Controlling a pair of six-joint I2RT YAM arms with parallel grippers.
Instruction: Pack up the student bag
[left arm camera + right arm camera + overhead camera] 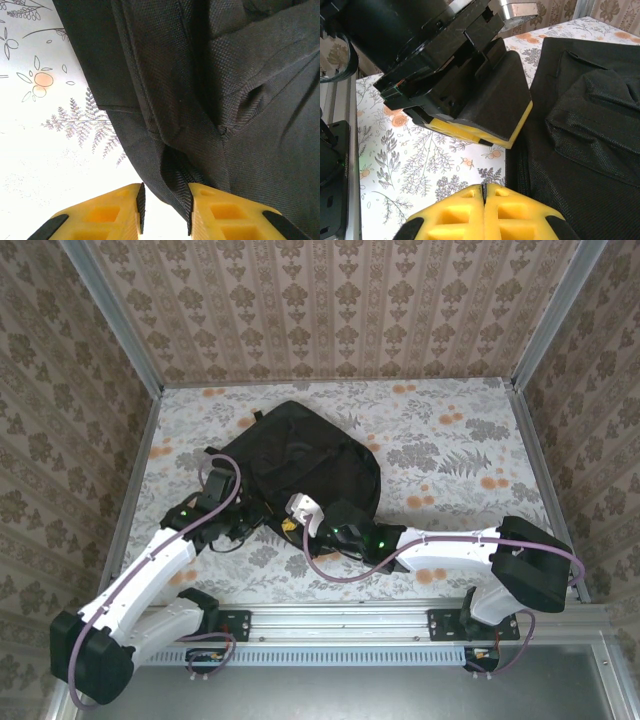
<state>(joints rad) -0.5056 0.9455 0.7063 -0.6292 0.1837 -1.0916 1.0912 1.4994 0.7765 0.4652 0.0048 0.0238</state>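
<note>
From above, one student bag lies flat on the flowered tabletop, a little left of centre, with its near edge toward the two arms. Both pincers meet at that near edge. The left pincer is at the bag's near left corner, and the right pincer is just to the right of it.

In the left wrist view, the two yellow fingers stand apart with one fold of the bag's black fabric and zip between them. The fold touches the right-hand finger, but I cannot tell whether it is truly clamped.

In the right wrist view, the right pincer's two fingers are clenched together on nothing, just beside the bag's edge, with the left pincer close ahead.
</note>
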